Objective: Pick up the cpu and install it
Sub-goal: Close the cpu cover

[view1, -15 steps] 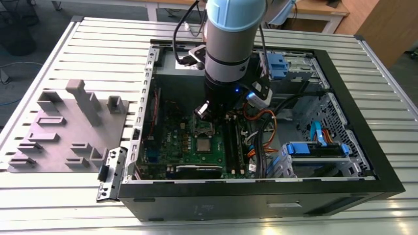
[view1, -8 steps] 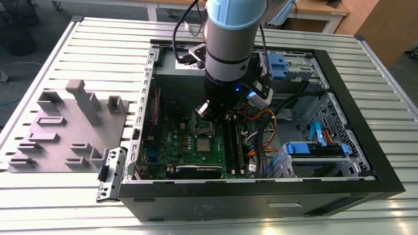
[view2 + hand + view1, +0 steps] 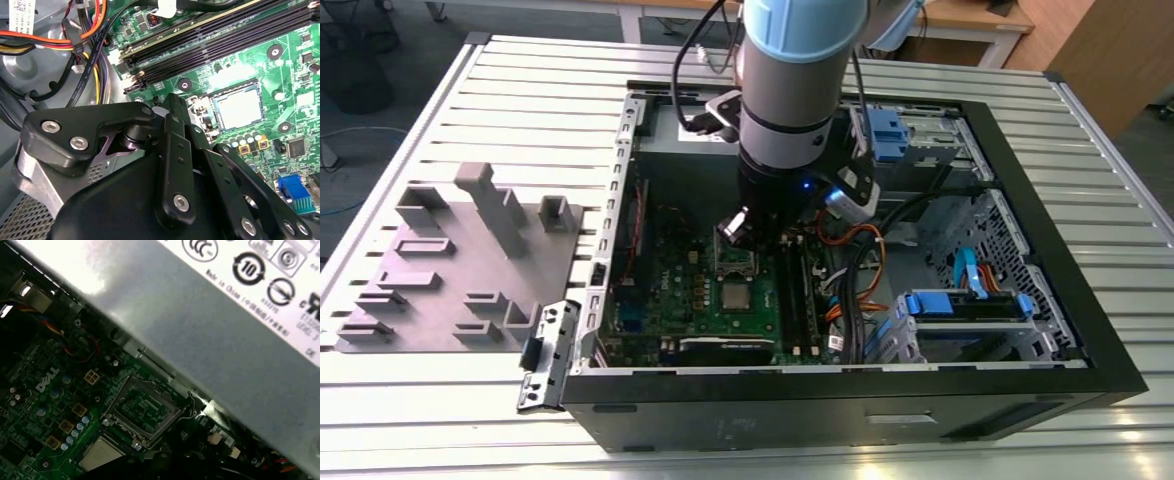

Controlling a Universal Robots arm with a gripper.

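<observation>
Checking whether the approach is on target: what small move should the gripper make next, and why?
Probably a short shift toward the chip before lowering: the gripper hangs above the socket frame, while the chip lies flat and unheld on the green board just beside that frame.

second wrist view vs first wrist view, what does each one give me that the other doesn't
Second wrist view brings: the end effector up close, long black memory slots, and orange and yellow cables. First wrist view brings: the grey box with a white label and the whole open metal socket frame. Both wrist views: the silver-topped cpu lying on the green circuit board.
</observation>
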